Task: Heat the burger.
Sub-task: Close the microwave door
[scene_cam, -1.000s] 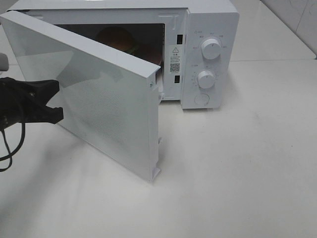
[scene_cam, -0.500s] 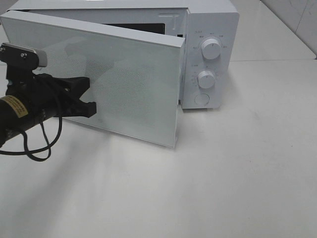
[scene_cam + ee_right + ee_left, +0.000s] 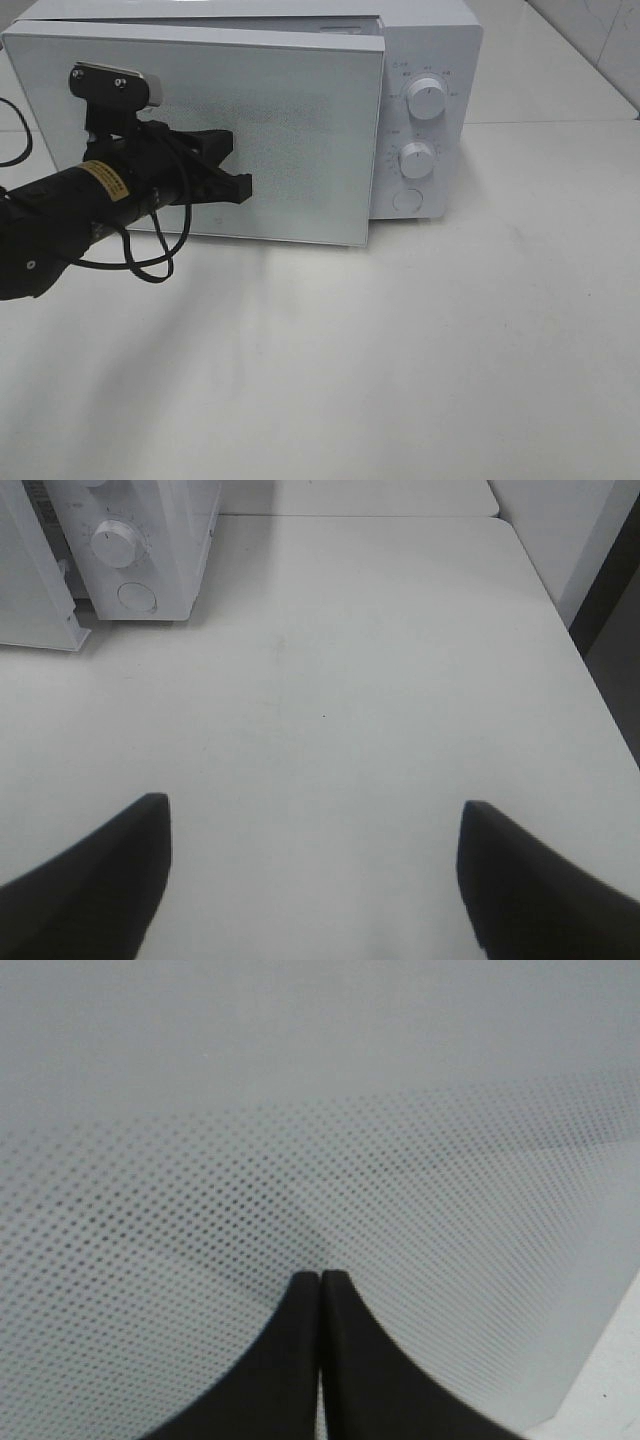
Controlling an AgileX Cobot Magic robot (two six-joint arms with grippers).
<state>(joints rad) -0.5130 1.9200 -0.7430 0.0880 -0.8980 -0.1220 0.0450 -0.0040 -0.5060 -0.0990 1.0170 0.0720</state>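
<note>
The left claw (image 3: pixel 243 186), jaws pressed together and holding nothing, has its tips on the dotted pane of the door (image 3: pixel 300 130). A second ago the door stood wide, swung out ahead of the claw. Now it lies nearly flat against the microwave (image 3: pixel 430 50), its free edge beyond the tips and close to the knobs (image 3: pixel 427 100). I cannot tell whether it has latched. The burger, seen inside a second ago, is now hidden behind the door, straight past the tips. Loading looks done, so a last push and a knob turn likely remain. The right claw (image 3: pixel 312 820) hangs spread and empty over the table (image 3: pixel 330 680), well apart.
</note>
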